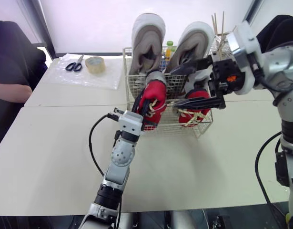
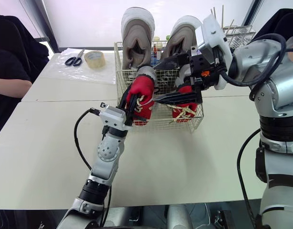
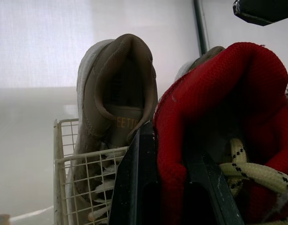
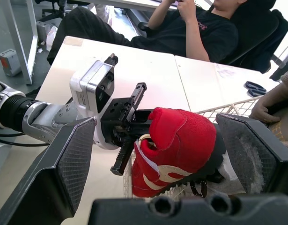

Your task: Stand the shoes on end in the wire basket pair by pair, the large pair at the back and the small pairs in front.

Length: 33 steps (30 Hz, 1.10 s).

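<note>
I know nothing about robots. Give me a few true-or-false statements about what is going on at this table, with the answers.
1. The left gripper is clamped on a red shoe. True.
2. The right gripper is shut on a beige shoe. False: it is wide open and grips nothing.
3. Two beige shoes stand on end at the back of the basket. True.
4. The scissors lie inside the basket. False: they lie on the table next to the tape, outside the basket.
</note>
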Tool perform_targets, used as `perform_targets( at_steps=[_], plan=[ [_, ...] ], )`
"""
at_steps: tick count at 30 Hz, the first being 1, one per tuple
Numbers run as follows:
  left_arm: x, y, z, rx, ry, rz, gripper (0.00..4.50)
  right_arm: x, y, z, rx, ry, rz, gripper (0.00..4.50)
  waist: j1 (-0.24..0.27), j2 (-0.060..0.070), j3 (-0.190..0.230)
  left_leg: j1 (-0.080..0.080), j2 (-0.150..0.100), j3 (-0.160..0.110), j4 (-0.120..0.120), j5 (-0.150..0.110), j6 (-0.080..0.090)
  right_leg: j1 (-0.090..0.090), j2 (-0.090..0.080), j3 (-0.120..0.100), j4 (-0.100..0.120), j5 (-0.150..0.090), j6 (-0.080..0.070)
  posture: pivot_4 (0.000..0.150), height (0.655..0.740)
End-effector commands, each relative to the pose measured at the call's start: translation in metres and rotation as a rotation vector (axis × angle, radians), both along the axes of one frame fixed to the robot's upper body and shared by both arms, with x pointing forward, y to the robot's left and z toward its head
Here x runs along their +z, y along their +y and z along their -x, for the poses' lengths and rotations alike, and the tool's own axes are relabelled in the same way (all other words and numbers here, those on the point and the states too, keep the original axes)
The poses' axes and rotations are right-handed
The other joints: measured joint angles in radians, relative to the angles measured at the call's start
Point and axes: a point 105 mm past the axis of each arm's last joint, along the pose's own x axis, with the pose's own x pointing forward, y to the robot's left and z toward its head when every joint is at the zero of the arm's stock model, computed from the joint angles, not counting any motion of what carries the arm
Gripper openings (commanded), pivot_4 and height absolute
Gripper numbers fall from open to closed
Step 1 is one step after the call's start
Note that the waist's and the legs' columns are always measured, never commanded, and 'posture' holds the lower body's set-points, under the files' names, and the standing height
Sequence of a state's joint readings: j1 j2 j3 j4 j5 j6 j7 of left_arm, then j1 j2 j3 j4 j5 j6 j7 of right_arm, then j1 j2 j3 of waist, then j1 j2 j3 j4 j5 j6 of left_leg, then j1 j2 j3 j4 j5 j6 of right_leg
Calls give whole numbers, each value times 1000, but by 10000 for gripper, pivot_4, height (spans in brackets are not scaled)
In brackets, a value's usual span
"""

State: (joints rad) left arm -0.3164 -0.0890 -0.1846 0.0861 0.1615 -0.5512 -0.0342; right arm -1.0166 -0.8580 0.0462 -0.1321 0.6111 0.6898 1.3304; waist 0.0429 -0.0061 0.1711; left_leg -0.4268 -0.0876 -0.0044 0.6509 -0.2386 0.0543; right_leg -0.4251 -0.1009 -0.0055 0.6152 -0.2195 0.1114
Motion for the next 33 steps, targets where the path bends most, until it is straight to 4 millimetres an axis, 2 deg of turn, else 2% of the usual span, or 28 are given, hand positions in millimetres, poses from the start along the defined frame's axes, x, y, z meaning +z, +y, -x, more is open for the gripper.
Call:
perform_targets(
  at_steps=[1, 4, 7, 10, 13, 14, 21, 27, 33],
  plan=[
    [-30, 4, -10, 33, 148, 33, 385, 10, 0, 5, 6, -57, -10, 45000, -1, 0, 0, 0, 0, 0, 0, 0, 0, 0, 0, 0, 0, 0, 0, 1500, 7400],
    [-32, 5, -10, 25, 164, 47, 385, 11, 0, 5, 6, -59, -11, 45000, -2, 1, 0, 0, 0, 0, 0, 0, 0, 0, 0, 0, 0, 0, 0, 1500, 7400],
    [-35, 4, -11, 4, 187, 58, 12224, 11, 0, 4, 6, -62, -9, 45000, -2, 1, -1, 0, 0, 0, 0, 0, 0, 0, 0, 0, 0, 0, 0, 1500, 7400],
    [-44, 1, -4, -50, 193, -23, 26094, 11, 1, 3, 7, -67, -9, 45000, -1, 1, -1, 0, 0, 0, 0, 0, 0, 0, 0, 0, 0, 0, 0, 1500, 7400],
    [-46, 6, 0, -44, 167, -75, 41602, 12, 1, 3, 8, -72, -11, 45000, 0, 2, -1, 0, 0, 0, 0, 0, 0, 0, 0, 0, 0, 0, -1, 1500, 7400],
    [-45, 12, 1, -31, 144, -95, 44788, 12, 1, 3, 8, -74, -12, 45000, 0, 2, -2, 0, 0, 0, 0, 0, 0, 0, 0, 0, 0, -2, -3, 1500, 7400],
    [-21, 46, 1, 47, 22, -162, 44788, 13, 0, 2, 6, -92, -17, 45000, -6, 5, -3, 0, 1, 0, -1, 0, 0, -1, 1, 0, 0, -2, -3, 1500, 7400],
    [-7, 66, 2, 77, 8, -317, 44788, 13, 0, 0, 5, -106, -18, 45000, -6, 5, -3, 0, 3, 0, -3, 0, 0, -2, 2, 0, 0, -2, -3, 1500, 7400],
    [-17, 83, 8, -14, 132, -473, 44788, 13, 0, -2, 13, -112, -25, 45000, -15, 6, -3, 0, 4, 0, -4, 0, 0, -3, 3, 0, -1, -2, -4, 1500, 7400]
  ],
)
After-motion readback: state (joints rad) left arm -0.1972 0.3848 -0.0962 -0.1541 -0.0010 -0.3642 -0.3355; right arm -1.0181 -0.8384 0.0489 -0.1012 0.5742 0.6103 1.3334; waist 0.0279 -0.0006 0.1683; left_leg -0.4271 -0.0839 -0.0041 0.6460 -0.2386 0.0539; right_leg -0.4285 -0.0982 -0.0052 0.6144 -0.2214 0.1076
